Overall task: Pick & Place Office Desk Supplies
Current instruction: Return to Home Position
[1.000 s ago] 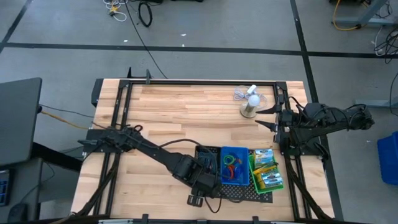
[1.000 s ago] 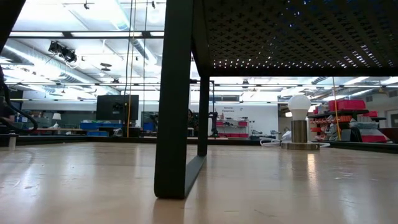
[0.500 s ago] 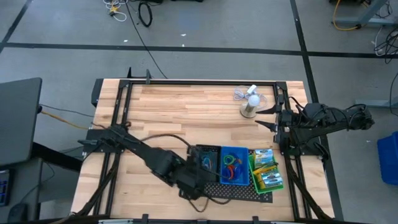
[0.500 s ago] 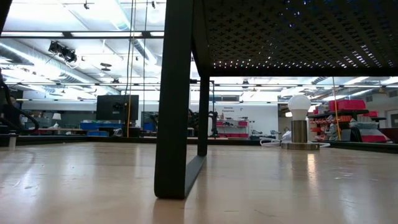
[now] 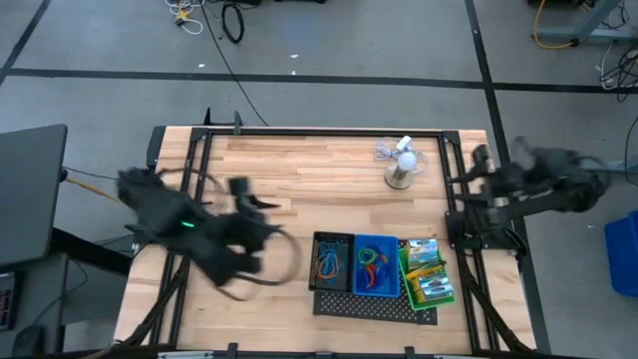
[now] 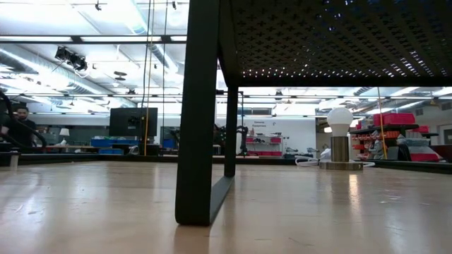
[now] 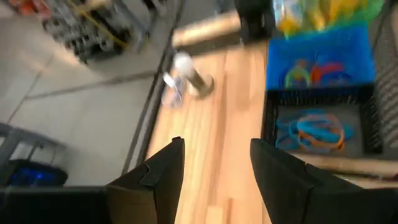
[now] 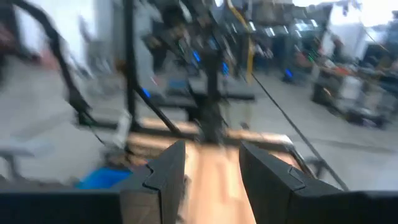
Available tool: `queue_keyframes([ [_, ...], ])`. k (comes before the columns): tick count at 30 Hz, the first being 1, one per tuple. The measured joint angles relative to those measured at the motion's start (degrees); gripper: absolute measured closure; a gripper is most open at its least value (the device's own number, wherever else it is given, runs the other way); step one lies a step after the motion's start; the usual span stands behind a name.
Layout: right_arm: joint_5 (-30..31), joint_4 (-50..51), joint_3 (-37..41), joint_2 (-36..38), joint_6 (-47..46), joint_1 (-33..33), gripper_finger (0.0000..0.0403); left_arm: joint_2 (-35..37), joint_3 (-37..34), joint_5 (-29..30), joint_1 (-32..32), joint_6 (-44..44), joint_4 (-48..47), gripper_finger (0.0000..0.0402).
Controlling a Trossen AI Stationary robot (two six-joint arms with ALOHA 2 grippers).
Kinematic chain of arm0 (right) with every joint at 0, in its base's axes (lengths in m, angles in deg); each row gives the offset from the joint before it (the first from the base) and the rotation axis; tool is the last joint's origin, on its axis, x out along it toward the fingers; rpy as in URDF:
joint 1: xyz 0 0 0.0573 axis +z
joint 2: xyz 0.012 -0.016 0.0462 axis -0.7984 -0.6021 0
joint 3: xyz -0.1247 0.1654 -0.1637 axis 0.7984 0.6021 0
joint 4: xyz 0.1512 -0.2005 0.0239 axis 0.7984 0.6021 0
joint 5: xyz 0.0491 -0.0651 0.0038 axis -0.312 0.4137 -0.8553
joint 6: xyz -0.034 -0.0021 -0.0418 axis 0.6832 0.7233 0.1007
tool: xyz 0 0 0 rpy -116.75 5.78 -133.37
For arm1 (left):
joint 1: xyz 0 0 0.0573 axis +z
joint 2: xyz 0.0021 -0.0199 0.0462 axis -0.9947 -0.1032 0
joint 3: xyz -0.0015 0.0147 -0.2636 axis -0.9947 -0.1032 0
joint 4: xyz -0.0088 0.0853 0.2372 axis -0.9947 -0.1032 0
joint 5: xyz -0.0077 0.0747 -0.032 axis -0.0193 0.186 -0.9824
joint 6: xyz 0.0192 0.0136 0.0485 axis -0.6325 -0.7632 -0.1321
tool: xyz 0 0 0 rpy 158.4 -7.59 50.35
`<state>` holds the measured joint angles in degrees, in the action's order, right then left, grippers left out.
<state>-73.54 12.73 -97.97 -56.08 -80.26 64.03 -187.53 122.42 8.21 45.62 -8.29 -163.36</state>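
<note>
On the black mesh tray [image 5: 344, 302] near the table's front edge stand three bins in a row. The black bin [image 5: 333, 261] and the blue bin [image 5: 375, 265] hold coloured rubber-band loops [image 7: 314, 132]. The green bin [image 5: 424, 271] holds a yellow crayon box and green-white boxes. My left arm [image 5: 214, 239] is raised over the table's left half, well left of the tray. My left gripper [image 7: 217, 180] is open, with only bare wood showing between its fingers. My right gripper [image 8: 211, 171] is open and empty, with its arm [image 5: 518, 184] at the table's right edge.
A small lamp [image 5: 402, 165] on a round base stands at the far right of the table, its cord beside it. The low view looks under the tray past its black leg [image 6: 201, 141]. A person [image 6: 21, 121] shows in the room at far left.
My left gripper has left the black bin, swinging up and toward the table's left edge, and has tipped from pointing steeply down to a shallower slant. My right gripper has drawn back toward the right edge and risen a little. The bins and their contents have stayed put.
</note>
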Motion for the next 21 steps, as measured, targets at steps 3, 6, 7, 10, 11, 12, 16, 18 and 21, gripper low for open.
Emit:
queue_keyframes([
  [3, -3.3, 1.6, -1.2, 6.1, -2.1, 0.0, 0.0242, 7.2, -5.3, 4.1, -3.9, 3.2, 0.2, 0.0211],
  [6, -4.0, 3.1, 0.3, 11.9, -4.0, 0.0, 0.0242, 15.4, -13.7, 6.6, -9.0, 8.7, 0.3, 0.0212],
  [7, -4.0, 3.6, 1.1, 13.5, -4.8, 0.0, 0.0242, 18.2, -17.0, 7.3, -10.6, 10.5, 0.2, 0.0212],
  [10, -3.9, 4.5, 5.5, 17.6, -7.5, 0.0, 0.0242, 26.6, -28.8, 9.7, -15.9, 18.1, 0.2, 0.0212],
  [11, -3.9, 4.3, 7.2, 17.7, -8.4, 0.0, 0.0242, 29.3, -33.1, 10.5, -17.7, 21.1, 0.2, 0.0212],
  [12, -3.3, 4.3, 9.1, 17.5, -9.0, 0.0, 0.0242, 32.2, -37.5, 11.7, -19.4, 24.6, 0.3, 0.0212],
  [16, -2.1, -2.4, 17.7, 15.5, -10.1, 0.0, 0.0242, 41.5, -54.1, 16.7, -24.9, 35.9, 1.7, 0.0212],
  [18, -2.2, -7.4, 22.1, 14.4, -9.7, 0.0, 0.0242, 44.5, -61.1, 17.9, -26.8, 38.8, 4.8, 0.0212],
  [21, -2.1, -17.8, 27.0, 13.2, -9.2, 0.0, 0.0242, 46.9, -69.2, 20.9, -28.7, 38.6, 11.3, 0.0212],
])
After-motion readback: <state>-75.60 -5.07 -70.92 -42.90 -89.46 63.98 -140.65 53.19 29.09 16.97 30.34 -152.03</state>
